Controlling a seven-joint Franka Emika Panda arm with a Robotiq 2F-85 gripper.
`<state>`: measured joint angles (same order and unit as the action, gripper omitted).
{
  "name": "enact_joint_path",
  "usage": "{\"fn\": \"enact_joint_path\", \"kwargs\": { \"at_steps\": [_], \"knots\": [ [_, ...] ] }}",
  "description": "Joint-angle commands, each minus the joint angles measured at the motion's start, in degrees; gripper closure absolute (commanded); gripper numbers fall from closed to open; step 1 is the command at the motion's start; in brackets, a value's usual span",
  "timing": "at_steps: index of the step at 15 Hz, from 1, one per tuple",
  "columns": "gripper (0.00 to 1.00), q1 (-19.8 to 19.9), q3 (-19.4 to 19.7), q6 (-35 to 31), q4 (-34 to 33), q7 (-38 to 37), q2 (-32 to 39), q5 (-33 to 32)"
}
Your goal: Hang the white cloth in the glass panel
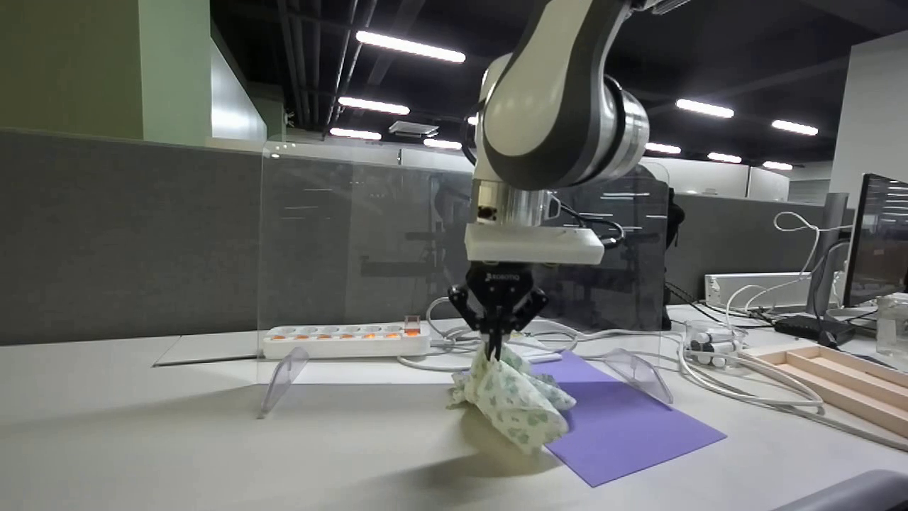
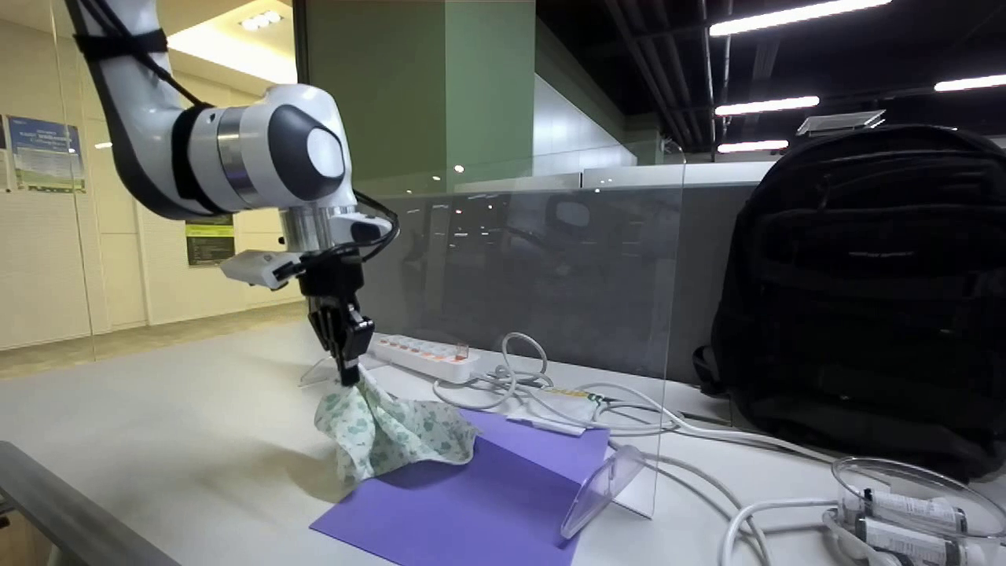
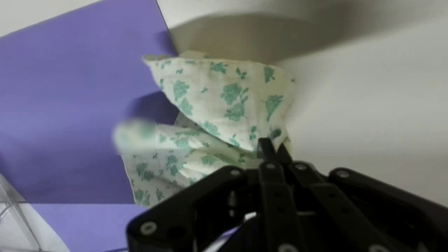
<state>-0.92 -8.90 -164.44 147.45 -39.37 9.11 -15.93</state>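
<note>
Wrist view shows the claw (image 3: 275, 150) pinched tightly on the white, green-flowered cloth (image 3: 227, 94), which droops below it over the counter (image 3: 367, 105) and partly over a sheet of purple paper (image 3: 70, 80), while the clear panel (image 1: 347, 241) stands behind the claw in both exterior views.
</note>
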Motion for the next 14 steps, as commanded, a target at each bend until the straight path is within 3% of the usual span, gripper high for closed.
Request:
{"fn": "enact_joint_path", "kwargs": {
  "at_steps": [1,8,9,14],
  "knots": [
    [1.00,-3.05,0.93,5.77,-2.56,5.11,-6.65,9.76],
    [1.00,-3.86,2.14,21.05,-9.50,19.30,-17.02,26.91],
    [0.99,-3.50,1.20,16.87,-8.00,15.65,-14.66,23.46],
    [1.00,-3.42,1.39,20.83,-9.01,17.04,-17.01,25.81]
  ]
}}
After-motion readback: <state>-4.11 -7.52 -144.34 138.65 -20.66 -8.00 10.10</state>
